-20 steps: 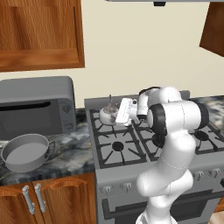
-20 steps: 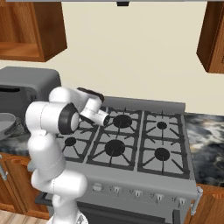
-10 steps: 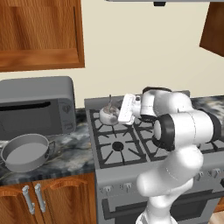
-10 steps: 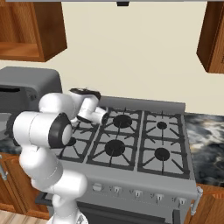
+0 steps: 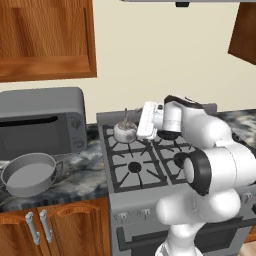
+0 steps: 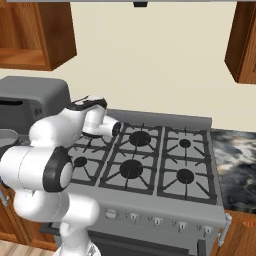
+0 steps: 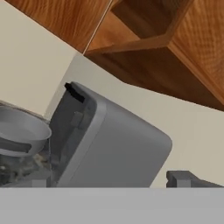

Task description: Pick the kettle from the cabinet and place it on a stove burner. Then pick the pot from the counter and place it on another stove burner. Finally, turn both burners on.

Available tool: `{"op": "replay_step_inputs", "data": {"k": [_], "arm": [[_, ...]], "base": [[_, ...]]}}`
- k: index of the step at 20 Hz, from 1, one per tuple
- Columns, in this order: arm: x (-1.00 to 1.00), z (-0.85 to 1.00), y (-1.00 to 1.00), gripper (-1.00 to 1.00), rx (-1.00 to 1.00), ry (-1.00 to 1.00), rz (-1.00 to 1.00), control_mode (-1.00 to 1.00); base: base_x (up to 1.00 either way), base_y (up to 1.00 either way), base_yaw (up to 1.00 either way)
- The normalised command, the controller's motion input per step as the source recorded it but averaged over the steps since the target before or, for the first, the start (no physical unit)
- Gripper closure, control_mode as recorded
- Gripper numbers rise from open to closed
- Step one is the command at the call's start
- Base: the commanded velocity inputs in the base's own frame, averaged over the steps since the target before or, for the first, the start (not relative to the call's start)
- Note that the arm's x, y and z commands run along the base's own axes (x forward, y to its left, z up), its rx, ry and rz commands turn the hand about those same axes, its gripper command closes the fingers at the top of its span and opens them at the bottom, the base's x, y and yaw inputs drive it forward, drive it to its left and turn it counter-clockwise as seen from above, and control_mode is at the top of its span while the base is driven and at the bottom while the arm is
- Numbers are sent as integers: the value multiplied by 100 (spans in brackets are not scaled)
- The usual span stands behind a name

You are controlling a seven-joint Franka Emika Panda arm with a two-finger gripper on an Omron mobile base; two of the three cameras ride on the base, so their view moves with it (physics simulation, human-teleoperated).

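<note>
the small squat silvery-white kettle [image 5: 125,131] with its thin dark arched handle sits on the back-left burner of the grey six-burner stove [image 5: 150,165], so the first placing looks done. the gripper [image 5: 141,121] on the white arm hangs just beside the kettle's right side, its jaws spread wide and holding nothing. the wide shallow grey metal pot [image 5: 29,173] rests on the dark marbled stone desk [image 5: 82,172], in front of the boxy grey microwave [image 5: 40,120] and well apart from the stove. to my eye the step in hand is going for the pot. to do it well, the arm should lift clear of the kettle first, so the handle isn't clipped and the kettle isn't knocked off its grate, then swing left over the desk and come down on the pot's near rim, not its middle, since the pot is far broader than the jaws. the front-left burner [image 5: 134,166] lies free and nearest.
</note>
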Motion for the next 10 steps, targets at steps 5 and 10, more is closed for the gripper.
{"op": "replay_step_inputs", "data": {"k": [5,10], "arm": [[-26,26,0,-100,-8,-4,0,-100],[-29,14,0,-100,-8,-7,0,-100]], "base": [[0,0,0],[0,0,0]]}}
